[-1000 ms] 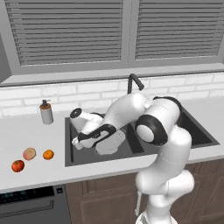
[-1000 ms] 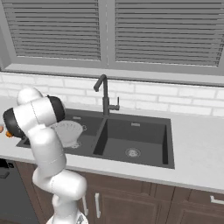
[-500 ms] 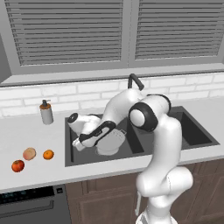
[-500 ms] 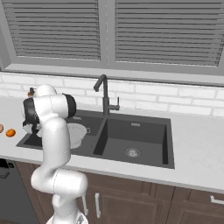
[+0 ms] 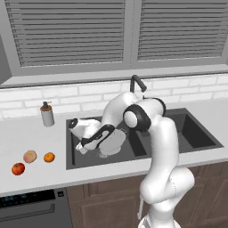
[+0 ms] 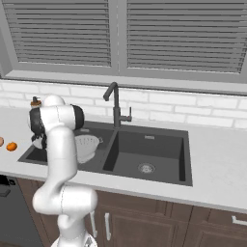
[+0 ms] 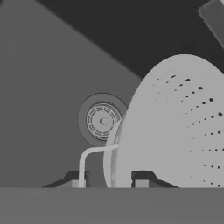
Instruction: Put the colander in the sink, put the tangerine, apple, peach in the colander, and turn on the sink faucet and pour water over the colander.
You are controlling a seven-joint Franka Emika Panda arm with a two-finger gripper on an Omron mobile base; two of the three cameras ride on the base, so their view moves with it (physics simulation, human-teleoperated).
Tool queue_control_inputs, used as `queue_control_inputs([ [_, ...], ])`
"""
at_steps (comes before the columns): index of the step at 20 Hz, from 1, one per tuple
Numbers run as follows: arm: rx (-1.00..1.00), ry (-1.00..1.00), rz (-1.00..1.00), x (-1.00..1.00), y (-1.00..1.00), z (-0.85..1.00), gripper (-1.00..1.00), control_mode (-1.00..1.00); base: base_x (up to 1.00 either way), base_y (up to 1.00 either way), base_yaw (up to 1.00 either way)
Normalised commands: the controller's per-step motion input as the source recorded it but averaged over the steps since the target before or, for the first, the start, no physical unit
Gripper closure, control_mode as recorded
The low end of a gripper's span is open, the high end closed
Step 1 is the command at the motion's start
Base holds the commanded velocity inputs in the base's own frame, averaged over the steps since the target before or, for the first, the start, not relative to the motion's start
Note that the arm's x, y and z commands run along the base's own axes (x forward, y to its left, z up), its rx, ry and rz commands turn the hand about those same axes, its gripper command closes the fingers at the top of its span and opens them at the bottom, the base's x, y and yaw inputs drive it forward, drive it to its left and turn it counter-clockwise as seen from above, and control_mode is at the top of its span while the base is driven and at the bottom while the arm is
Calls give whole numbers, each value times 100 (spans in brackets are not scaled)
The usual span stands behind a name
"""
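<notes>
White-grey colander [image 7: 175,127] in gripper [image 7: 109,183], unlabelled.

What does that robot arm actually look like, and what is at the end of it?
The arm is built of smooth, rounded white tubes joined by dark round caps, with no cables showing. It ends in a white hand trimmed in black, whose gripper has two small dark fingertips.

One colander [image 5: 113,141], one faucet [image 6: 115,103], three fruits, one soap dispenser [image 5: 46,114].
</notes>
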Motion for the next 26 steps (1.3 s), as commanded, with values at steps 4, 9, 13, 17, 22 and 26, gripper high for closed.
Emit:
queue_control_inputs([
  [4,0,0,31,10,-14,-19,100,-100,0,0,0],
  [9,0,0,29,0,-33,-17,100,-100,0,0,0],
  [13,1,0,12,6,-40,-19,100,-100,0,0,0],
  [17,3,0,2,10,-28,-15,100,-100,0,0,0],
  [22,4,0,0,-6,-23,-7,100,-100,0,0,0],
  [26,5,0,0,0,-23,-2,100,-100,0,0,0],
])
